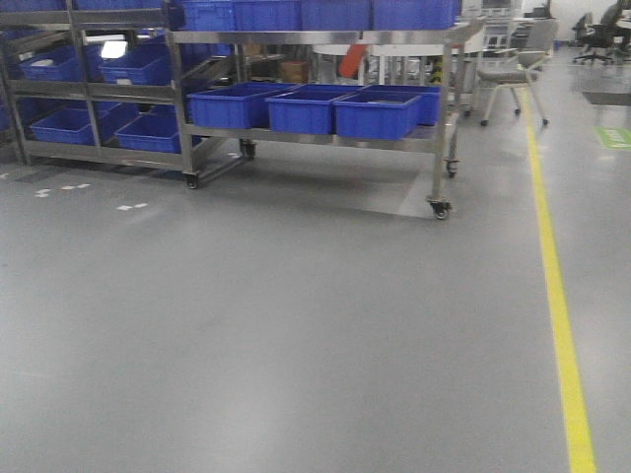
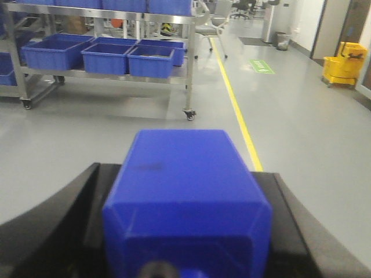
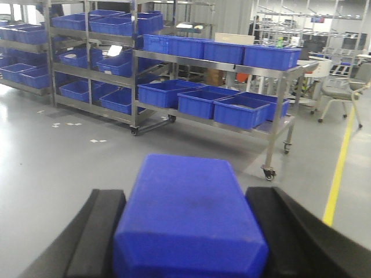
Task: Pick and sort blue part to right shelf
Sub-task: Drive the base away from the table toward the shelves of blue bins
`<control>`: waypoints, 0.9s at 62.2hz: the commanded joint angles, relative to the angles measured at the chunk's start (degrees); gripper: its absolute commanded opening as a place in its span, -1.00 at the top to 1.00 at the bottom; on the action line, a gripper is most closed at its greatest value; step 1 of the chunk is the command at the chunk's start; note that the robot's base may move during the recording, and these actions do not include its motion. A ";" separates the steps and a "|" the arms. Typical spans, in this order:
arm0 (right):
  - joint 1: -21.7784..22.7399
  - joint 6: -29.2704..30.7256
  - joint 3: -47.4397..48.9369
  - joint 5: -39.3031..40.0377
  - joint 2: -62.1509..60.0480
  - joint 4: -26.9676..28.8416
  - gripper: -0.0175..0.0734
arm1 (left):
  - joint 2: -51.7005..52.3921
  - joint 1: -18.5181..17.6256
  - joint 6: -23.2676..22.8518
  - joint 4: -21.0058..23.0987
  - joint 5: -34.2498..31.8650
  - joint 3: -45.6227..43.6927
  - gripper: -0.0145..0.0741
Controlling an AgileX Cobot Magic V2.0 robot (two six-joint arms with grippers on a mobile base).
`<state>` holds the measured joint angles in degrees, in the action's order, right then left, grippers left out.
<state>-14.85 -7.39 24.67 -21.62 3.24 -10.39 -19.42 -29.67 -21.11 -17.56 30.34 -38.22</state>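
At the bottom centre of the left wrist view, a blue chamfered plastic block (image 2: 185,191) fills the space between the black fingers (image 2: 69,214) of the left end effector (image 2: 184,171). The fingers sit right against its sides, but I cannot tell whether they are clamped on it. The right wrist view shows the same arrangement: a second blue plastic block (image 3: 188,220) lies between the dark fingers (image 3: 98,231) of the right end effector (image 3: 182,194), its grip equally unclear. In the upper middle of the front view, a two-tier stainless-steel wheeled counter (image 1: 296,37) carries open blue plastic bins (image 1: 375,113) on its lower level, well apart from both arms across bare grey floor (image 1: 296,325). A taller steel shelving unit (image 1: 89,94) with more bins stands at upper left, and a yellow floor line (image 1: 557,296) runs down the right side.
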 commanded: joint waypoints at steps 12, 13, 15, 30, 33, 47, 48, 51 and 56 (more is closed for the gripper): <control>0.08 0.08 1.67 5.69 0.73 -0.94 0.30 | -0.40 -0.42 -0.18 -0.65 -5.14 -1.63 0.13; 0.08 0.08 1.67 5.69 0.73 -0.94 0.30 | -0.40 -0.42 -0.18 -0.65 -5.14 -1.63 0.13; 0.08 0.08 1.67 5.69 0.73 -0.94 0.30 | -0.40 -0.42 -0.18 -0.65 -5.14 -1.63 0.13; 0.08 0.08 1.67 5.68 0.73 -0.94 0.30 | -0.40 -0.42 -0.18 -0.65 -5.14 -1.63 0.13; 0.08 0.08 1.67 5.63 0.73 -0.94 0.30 | -0.40 -0.42 -0.18 -0.65 -5.14 -1.63 0.13; 0.08 0.08 1.67 5.69 0.73 -0.94 0.30 | -0.40 -0.42 -0.18 -0.65 -5.14 -1.63 0.13; 0.08 0.08 1.67 5.69 0.73 -0.94 0.30 | -0.50 -0.42 -0.18 -0.65 -5.14 -1.63 0.13; 0.08 0.08 1.67 5.69 0.73 -0.94 0.30 | -0.50 -0.42 -0.18 -0.65 -5.14 -1.63 0.13; 0.08 0.08 1.67 5.69 0.73 -0.94 0.30 | -0.50 -0.42 -0.18 -0.65 -5.14 -1.63 0.13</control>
<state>-14.85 -7.39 24.67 -21.53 3.24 -10.39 -19.42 -29.67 -21.11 -17.56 30.34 -38.22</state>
